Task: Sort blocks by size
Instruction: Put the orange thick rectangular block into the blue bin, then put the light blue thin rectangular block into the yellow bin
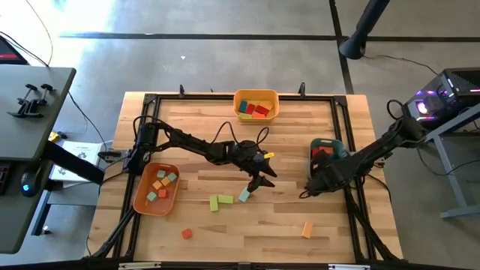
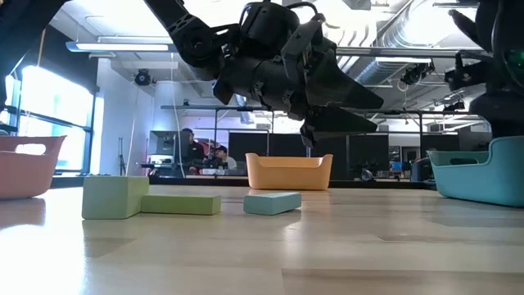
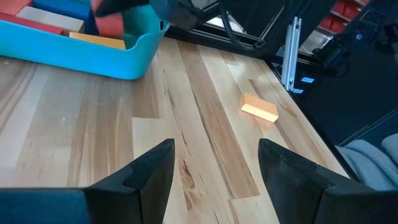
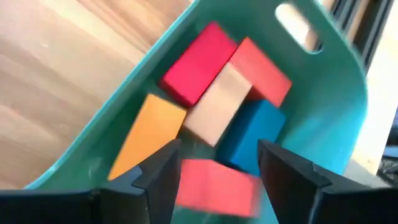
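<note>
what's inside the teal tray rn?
Teal plastic tray holds two red blocks, an orange bar, a tan block and a blue block. Right gripper covers the near corner.

The bench (image 1: 300,150) is pale blond wood with darker grain streaks, framed by a black rail.

At its far edge a yellow tray (image 1: 256,104) holds red, blue and green blocks. Near the left edge an orange tray (image 1: 156,188) carries small orange, teal and light green cubes. By the right edge a teal tray (image 4: 323,87) holds red, orange, blue and tan blocks.

Loose on the wood: two light green blocks (image 1: 220,201), a teal block (image 1: 244,196), a small red cube (image 1: 187,234) near the front edge, and an orange bar (image 1: 307,229).

Both arms are black.
</note>
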### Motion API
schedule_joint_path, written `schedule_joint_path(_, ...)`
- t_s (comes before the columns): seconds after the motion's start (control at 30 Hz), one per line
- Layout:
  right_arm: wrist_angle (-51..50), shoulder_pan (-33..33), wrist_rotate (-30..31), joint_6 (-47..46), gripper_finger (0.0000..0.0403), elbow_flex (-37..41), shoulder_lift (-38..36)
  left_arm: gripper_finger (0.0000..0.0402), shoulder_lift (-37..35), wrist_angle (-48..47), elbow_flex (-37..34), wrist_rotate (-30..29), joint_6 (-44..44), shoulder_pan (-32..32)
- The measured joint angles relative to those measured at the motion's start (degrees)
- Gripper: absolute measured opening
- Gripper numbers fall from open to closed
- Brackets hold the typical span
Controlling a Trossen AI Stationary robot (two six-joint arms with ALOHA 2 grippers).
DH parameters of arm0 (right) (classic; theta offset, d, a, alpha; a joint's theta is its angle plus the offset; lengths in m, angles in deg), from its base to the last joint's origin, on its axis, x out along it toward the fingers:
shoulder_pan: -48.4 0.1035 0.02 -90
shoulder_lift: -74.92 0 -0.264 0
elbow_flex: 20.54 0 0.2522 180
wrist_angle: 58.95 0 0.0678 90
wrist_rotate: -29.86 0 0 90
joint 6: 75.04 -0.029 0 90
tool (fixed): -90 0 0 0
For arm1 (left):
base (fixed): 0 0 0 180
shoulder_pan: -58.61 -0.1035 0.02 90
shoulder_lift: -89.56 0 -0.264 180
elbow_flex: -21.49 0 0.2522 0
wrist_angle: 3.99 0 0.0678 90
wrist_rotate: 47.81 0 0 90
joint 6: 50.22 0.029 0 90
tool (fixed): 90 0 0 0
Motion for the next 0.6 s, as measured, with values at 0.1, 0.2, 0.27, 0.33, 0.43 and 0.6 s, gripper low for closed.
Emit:
schedule_joint_path(0.1, -0.4, 0.1, 1.0, 0.0, 0.0204, 0.0, -0.1, 0.0218, 0.0, -0.2, 0.0, 0.0, -0.1, 0.0)
schedule_joint_path(0.2, -0.9, 0.1, -0.6, 0.0, 0.0204, 0.0, -0.3, 0.0218, 0.0, -0.2, 0.0, 0.0, -0.4, 0.0)
schedule_joint_path(0.27, -0.7, 0.1, -1.8, 0.5, 0.0204, 0.0, -0.2, 0.0218, 0.0, -0.1, 0.0, 0.0, -0.4, 0.0)
schedule_joint_path(0.33, -0.8, 0.1, -2.3, 1.3, 0.0204, 0.0, -0.3, 0.0218, 0.0, -0.1, 0.0, -0.2, -0.4, 0.0)
schedule_joint_path(0.43, -0.2, 0.1, -0.4, 2.0, 0.0203, -0.1, -0.3, 0.0218, 0.0, -0.1, 0.0, -1.6, -0.6, 0.0)
schedule_joint_path(0.6, 3.0, 2.5, 10.9, 2.5, 0.0203, -0.1, -0.3, 0.0218, 0.0, -0.2, 0.0, -2.1, -0.9, 0.0)
